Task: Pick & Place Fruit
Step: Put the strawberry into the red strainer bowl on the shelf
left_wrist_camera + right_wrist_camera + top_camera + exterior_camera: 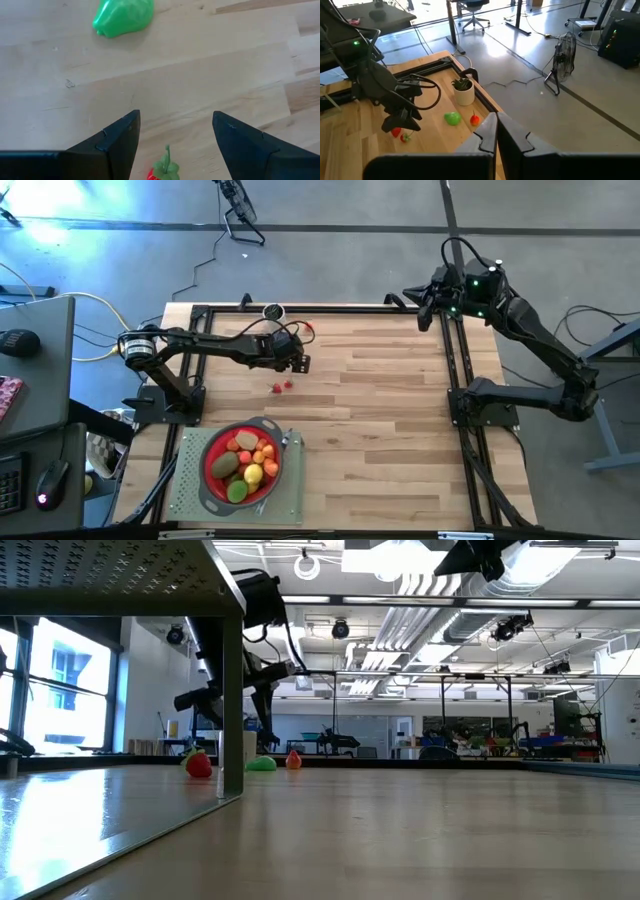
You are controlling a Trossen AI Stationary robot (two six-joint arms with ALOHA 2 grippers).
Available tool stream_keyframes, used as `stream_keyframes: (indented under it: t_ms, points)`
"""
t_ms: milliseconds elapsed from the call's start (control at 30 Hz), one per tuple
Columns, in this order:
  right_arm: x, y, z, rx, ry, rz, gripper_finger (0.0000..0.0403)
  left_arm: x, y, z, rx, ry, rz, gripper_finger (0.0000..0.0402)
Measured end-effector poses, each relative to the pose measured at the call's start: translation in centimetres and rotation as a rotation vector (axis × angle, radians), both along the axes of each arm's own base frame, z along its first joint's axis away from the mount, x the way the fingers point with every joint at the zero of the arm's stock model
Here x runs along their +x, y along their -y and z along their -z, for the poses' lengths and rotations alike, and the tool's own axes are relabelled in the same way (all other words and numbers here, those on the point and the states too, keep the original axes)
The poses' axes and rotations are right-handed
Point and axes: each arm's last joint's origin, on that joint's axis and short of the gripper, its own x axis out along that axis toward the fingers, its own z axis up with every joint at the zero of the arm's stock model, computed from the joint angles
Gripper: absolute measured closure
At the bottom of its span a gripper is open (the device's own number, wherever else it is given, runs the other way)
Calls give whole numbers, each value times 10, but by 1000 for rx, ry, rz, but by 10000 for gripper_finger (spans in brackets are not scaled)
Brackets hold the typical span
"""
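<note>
Left tool [300, 364] is seen with its two dark fingers [117, 145] spread wide and nothing held between them, poised low over the far-left part of the wooden desk [390, 420]. Between those fingers, in the left wrist view, the leafy top of a small red fruit [162, 170] is shown lying on the boards, untouched by either finger; a green fruit [123, 17] is seen farther ahead on the bare wood. From above, two small red pieces [281, 387] are seen lying loose on the desk just beside the left tool, and another red piece [308, 330] is found near the far edge, close to a small white pot with a plant [463, 91]. Most of the fruit [245, 463], in red, orange, yellow, green and brown, is gathered in the red strainer [213, 448] with a grey rim, which is set on a pale green metal stand at the desk's near-left corner. Right tool [496, 131] is held shut and empty, raised at the far-right corner of the desk, well apart from all the fruit.
</note>
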Motion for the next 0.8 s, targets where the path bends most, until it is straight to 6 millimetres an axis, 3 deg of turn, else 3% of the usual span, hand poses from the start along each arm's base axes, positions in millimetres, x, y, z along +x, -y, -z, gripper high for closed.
stream_keyframes:
  t_ms: [800]
  points:
    - [-3,-3,10,77,-87,-2,398,2,2,0,-75,41,10,158]
